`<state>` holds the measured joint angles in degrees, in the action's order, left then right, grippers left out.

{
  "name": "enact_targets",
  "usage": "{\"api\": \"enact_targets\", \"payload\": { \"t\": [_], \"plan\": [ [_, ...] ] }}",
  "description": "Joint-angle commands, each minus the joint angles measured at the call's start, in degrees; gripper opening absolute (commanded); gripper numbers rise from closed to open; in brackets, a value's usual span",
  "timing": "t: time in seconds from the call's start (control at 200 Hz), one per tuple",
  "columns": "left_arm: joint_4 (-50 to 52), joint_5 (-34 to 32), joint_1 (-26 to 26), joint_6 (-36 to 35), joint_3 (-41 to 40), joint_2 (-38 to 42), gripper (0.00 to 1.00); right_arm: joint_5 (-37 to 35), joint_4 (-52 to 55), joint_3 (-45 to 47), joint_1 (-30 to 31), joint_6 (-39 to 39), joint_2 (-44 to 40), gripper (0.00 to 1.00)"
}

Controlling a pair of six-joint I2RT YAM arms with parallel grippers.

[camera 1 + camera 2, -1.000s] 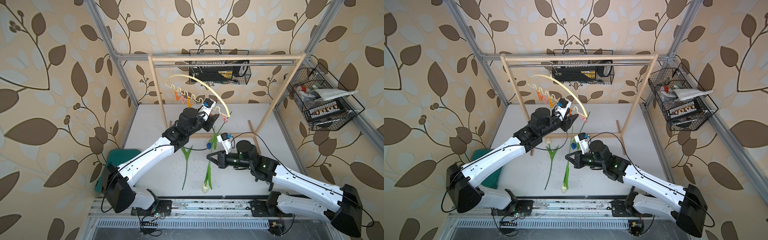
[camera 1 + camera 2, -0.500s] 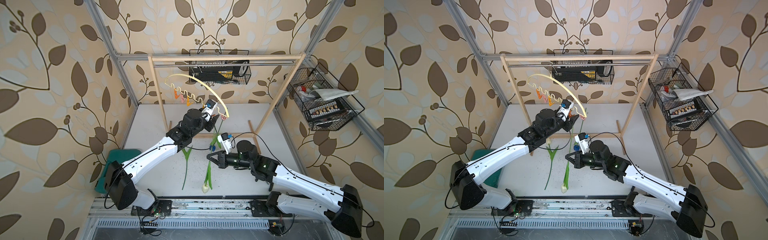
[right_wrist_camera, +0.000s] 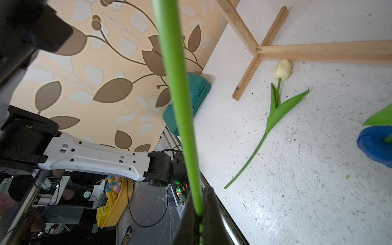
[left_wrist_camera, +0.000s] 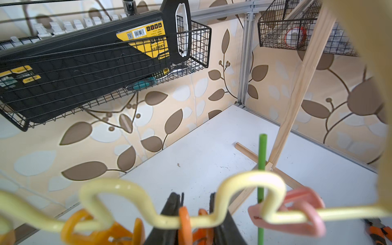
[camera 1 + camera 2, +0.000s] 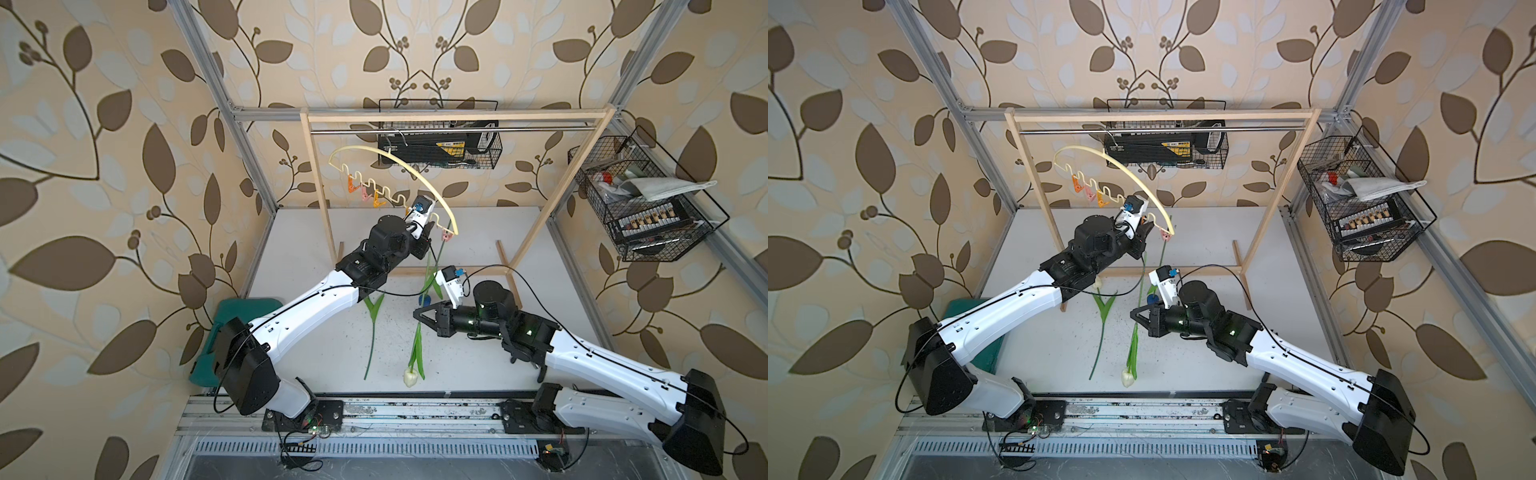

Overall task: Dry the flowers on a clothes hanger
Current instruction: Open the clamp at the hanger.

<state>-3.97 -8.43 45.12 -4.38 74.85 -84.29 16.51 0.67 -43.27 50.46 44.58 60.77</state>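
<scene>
Right jaws are clenched on the green stem of a cream-headed tulip (image 3: pixel 178 84), gripped partway along, with its head toward the near edge of the counter (image 5: pixel 332 374). Whether the head rests there or hangs free is unclear. Left jaws sit either side of an orange clothespin (image 4: pixel 185 219) on the wavy lower bar of the clothes hanger (image 4: pixel 118 186) and are closing on it. The pin's mouth is out of view. Just right of it, a pink clothespin (image 4: pixel 292 227) holds the blue tulip (image 3: pixel 375 148) by its stem, head down. A third flower (image 3: pixel 281 71), also cream-headed, lies on the counter by the foot of the wooden rack (image 3: pixel 245 81).

The step in hand looks like pegging the held tulip. To do it well, the squeeze should fall on the pin's handle ends without tugging, since the hanger hangs only by its hook and would swing. The free stem end should rise into the pin's mouth, clear of the blue tulip's stem beside it. The pin should be let go first. The right grip should loosen only once the pin bites.
</scene>
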Motion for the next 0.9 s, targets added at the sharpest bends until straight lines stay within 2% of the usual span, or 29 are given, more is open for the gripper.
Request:
{"api": "enact_targets", "payload": {
  "t": [0.0, 0.17, 0.47, 0.895],
  "plan": [
    [0.7, -0.3, 0.7, 1.4, 3.0, 0.4, 0.25, -1.5, -0.3, -1.0, -0.1, 0.1, 0.6, 0.0],
    [4.6, 0.6, 0.6, 4.5, 4.5, 1.2, 0.25, -3.6, -0.6, -1.8, -3.1, 0.7, 4.8, 0.0],
    [8.1, 5.2, 0.4, 10.5, 4.7, 5.4, 0.24, 1.2, -3.3, -8.0, -7.5, 2.4, 12.7, 0.0],
    [9.8, 6.3, 0.2, 12.6, 4.3, 7.7, 0.21, 3.3, -0.6, -16.1, -9.8, 0.9, 17.6, 0.0]
  ]
}}
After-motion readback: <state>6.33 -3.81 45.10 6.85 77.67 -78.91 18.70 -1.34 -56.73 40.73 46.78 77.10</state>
